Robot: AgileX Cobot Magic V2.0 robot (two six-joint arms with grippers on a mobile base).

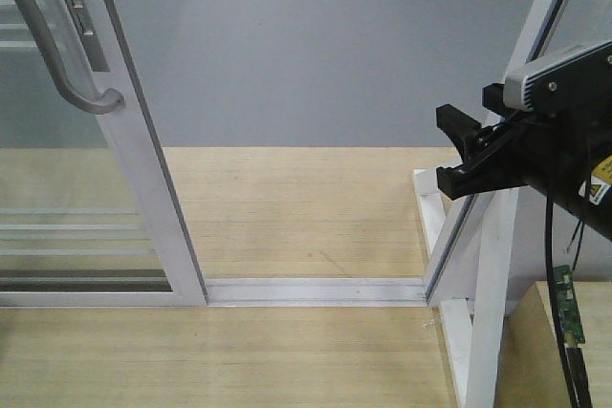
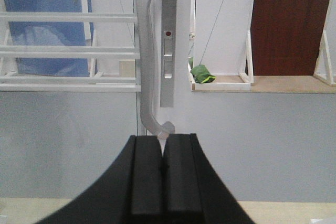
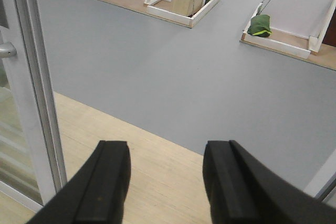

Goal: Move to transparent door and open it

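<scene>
Transparent door (image 1: 105, 188) stands slid left of the doorway, right gripper (image 1: 457, 148) spread apart beside it, left gripper (image 2: 164, 174) pinched together below its handle (image 2: 148, 56).

No text, brand or number can be read in any view. The only label is a yellow sticker (image 1: 601, 185) on the black right arm (image 1: 564, 164) in the front-facing view; its black marking is too small and cut off to make out.
</scene>
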